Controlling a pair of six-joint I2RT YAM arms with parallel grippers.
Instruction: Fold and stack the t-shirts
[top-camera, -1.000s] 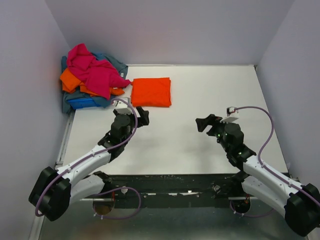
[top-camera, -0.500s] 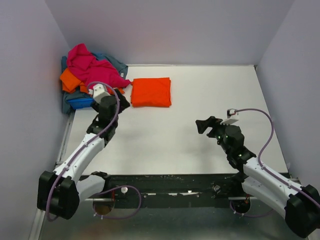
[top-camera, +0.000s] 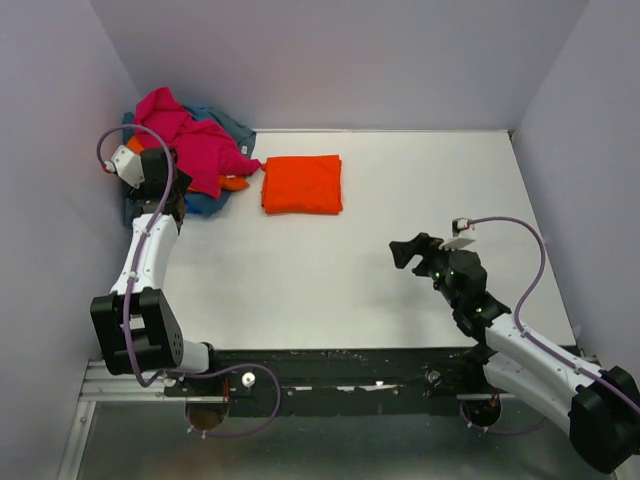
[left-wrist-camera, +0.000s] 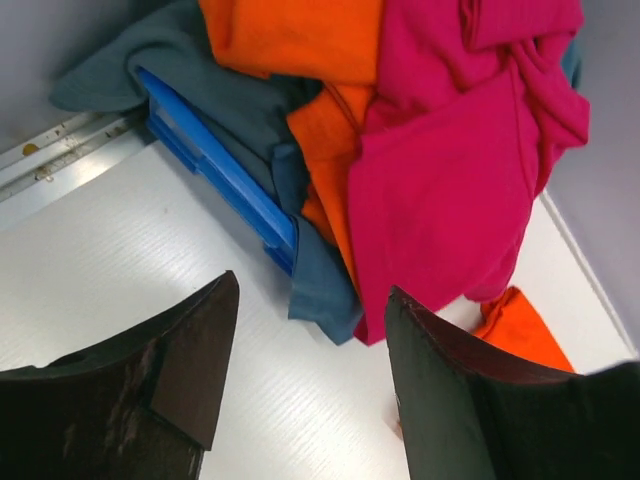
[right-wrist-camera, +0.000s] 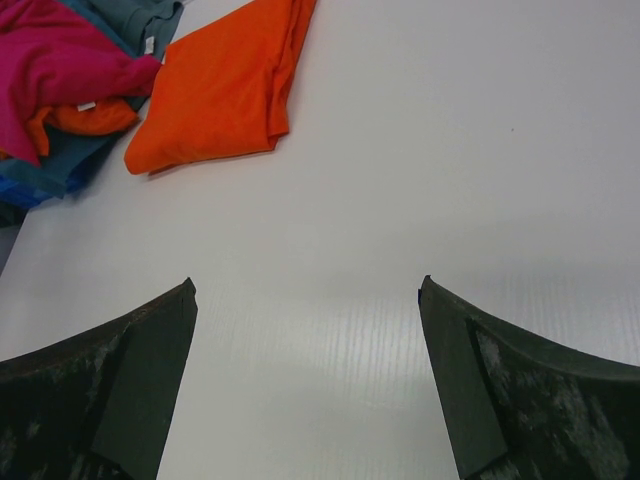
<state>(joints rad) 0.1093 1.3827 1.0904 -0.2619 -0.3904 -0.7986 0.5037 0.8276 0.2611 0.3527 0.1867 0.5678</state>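
Two jaws on my left gripper (left-wrist-camera: 310, 330) stand apart with nothing between them; I see only bare white table (left-wrist-camera: 120, 270) in the gap. It hangs at the far left corner, right at the edge of the heap of loose t-shirts, not touching any cloth that I can make out.

Working outward from those fingers, the nearest cloth is a drooping corner of the slate blue-grey shirt (left-wrist-camera: 240, 110). A bright blue plastic bin (left-wrist-camera: 215, 170) shows as a straight edge running along beneath it. An orange shirt (left-wrist-camera: 290, 40) sits on top of those, and a magenta shirt (left-wrist-camera: 450, 170) sprawls over the right side of the heap, crumpled and hanging down toward the table.

Over on the other side, my right gripper (right-wrist-camera: 306, 300) is wide open and empty, low over the middle of the table and well apart from everything. Ahead of it lies the orange-red shirt (right-wrist-camera: 225, 95), folded into a neat rectangle, flat on the table just beside the heap.

Writing, then: I spot two small white tags (right-wrist-camera: 150, 42) in the right wrist view, one on the blue-grey cloth and one near the magenta, both far too small to read. No brand or print shows on any shirt.
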